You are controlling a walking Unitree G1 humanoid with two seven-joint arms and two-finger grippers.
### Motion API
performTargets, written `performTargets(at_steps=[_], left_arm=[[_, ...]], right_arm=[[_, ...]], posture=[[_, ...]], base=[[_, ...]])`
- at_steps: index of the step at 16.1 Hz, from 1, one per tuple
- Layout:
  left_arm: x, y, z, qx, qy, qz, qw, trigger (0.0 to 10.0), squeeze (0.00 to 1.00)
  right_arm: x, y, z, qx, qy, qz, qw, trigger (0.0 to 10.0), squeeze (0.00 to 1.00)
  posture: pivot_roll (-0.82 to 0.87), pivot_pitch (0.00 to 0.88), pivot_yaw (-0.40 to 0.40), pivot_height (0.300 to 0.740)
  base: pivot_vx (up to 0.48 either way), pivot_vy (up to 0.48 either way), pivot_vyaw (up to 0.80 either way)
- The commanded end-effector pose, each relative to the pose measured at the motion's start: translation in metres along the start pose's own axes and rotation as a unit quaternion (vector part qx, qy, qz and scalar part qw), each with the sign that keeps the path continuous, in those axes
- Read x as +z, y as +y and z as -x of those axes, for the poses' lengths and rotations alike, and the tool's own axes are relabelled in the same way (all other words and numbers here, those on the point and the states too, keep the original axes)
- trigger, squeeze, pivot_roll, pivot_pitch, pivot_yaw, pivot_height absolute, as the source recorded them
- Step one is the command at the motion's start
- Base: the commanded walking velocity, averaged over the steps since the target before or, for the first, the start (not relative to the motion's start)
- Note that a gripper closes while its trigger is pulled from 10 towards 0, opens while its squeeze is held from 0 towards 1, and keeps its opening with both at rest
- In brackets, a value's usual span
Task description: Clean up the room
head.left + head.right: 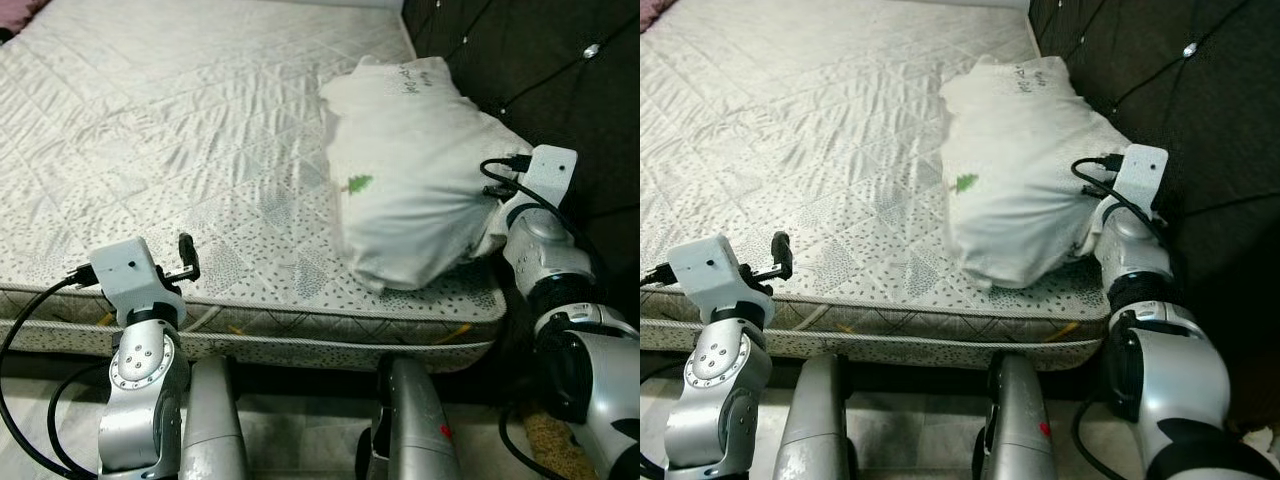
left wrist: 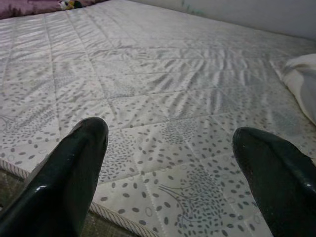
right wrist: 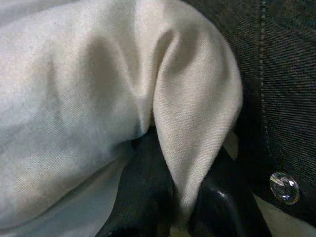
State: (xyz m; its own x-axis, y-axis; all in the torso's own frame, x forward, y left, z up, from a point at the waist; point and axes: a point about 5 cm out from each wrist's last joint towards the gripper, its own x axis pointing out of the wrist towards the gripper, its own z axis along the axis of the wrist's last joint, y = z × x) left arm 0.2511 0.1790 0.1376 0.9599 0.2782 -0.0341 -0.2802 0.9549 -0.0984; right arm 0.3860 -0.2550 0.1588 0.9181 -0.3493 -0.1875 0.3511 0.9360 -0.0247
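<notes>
Nearest, at the bed's foot edge, the left gripper [image 2: 170, 163] hovers just over the mattress [image 1: 180, 140] border with its jaws wide apart and nothing between them; it looks parked, waiting while the other arm works.

Further in, on the right side of the bed, the right gripper [image 3: 180, 197] has its jaws pinched together on a fold of the pillow [image 1: 415, 190], the cloth bunched up between the two black fingers [image 3: 143, 197]. Gripping a corner fold rather than the bulk makes sense, since the pillow is too fat and soft to span. The right arm reaches in from the pillow's outer side, tight against the dark tufted headboard [image 1: 560, 70].

The pillow is white with a small green tree print and lies slumped on the mattress, its far end pushed up to the headboard. It sits askew, so the likely aim is to drag or lift it square against the headboard.

Beyond it the bare quilted mattress stretches away, with a strip of purple cloth [image 2: 29, 7] at the far corner
</notes>
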Motion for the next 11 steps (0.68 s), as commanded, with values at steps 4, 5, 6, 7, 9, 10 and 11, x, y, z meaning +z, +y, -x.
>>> performTargets(at_steps=[4,5,6,7,9,10,11], left_arm=[[-0.004,-0.001,0.003,-0.001,0.004,-0.009,1.0,10.0,0.0],[-0.004,-0.001,0.003,-0.002,0.005,-0.008,1.0,10.0,0.0],[-0.003,-0.002,0.003,-0.002,0.002,-0.009,1.0,10.0,0.0],[-0.002,-0.002,0.003,-0.002,0.001,-0.01,1.0,10.0,0.0],[-0.001,0.0,0.002,0.0,-0.001,-0.014,1.0,10.0,0.0],[-0.001,0.0,0.002,0.001,-0.002,-0.015,1.0,10.0,0.0],[-0.001,0.001,0.002,0.004,-0.001,-0.013,1.0,10.0,0.0]], right_arm=[[-0.028,-0.004,0.012,-0.018,-0.013,0.01,1.0,0.0,0.0],[-0.039,0.004,0.018,-0.004,-0.003,0.008,1.0,0.0,0.0],[-0.056,0.019,0.029,0.024,0.006,0.009,1.0,0.0,0.0],[-0.063,0.025,0.034,0.039,0.01,0.01,0.999,0.0,0.0],[-0.085,0.045,0.06,0.091,0.02,0.023,0.995,0.0,0.0],[-0.087,0.046,0.063,0.095,0.02,0.025,0.995,0.0,0.0],[-0.085,0.046,0.067,0.096,0.013,0.021,0.995,0.0,0.0]], posture=[[0.1,0.026,-0.061,0.536],[0.1,0.028,-0.06,0.536],[0.1,0.028,-0.059,0.536],[0.1,0.028,-0.059,0.536],[0.1,0.031,-0.059,0.536],[0.1,0.031,-0.059,0.536],[0.1,0.032,-0.059,0.536]], base=[[0.0,0.0,0.0],[0.0,0.0,0.0],[0.0,0.0,0.0],[0.0,0.0,0.0],[0.0,0.0,0.0],[0.0,0.0,0.0],[0.0,0.0,0.0]])
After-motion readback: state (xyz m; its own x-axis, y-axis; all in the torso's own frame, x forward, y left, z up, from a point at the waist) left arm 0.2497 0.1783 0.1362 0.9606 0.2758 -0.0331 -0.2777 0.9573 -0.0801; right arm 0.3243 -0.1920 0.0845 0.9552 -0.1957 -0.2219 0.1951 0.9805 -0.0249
